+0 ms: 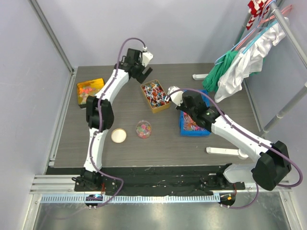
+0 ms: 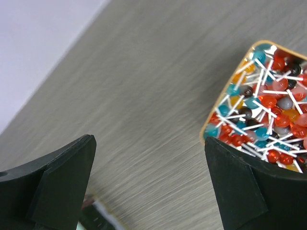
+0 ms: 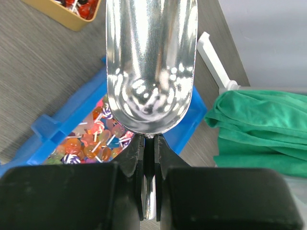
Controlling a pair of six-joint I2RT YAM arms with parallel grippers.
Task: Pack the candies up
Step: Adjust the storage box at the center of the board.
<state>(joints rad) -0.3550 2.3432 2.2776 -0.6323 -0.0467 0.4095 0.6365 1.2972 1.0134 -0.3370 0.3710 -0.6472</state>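
Just left of and beyond the tan tray (image 1: 161, 109), the left hand (image 1: 141, 73) is being held wide open, gripping nothing. The candies (image 1: 153, 93) are being shown heaped in that tray. At its right edge, a metal scoop (image 1: 171, 91) is being clamped by the right hand (image 3: 149, 146).

Tabletop (image 1: 168, 154) open along front edge; hanging clothes (image 1: 231, 67) crowd right-rear corner.

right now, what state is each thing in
left end effector: open, empty
metal scoop: empty
right end effector: shut on the scoop's handle
round tub: uncovered, candies inside
lid: off, lying flat beside the tub
tan tray: full of lollipops
blue bin: partly filled with lollipops
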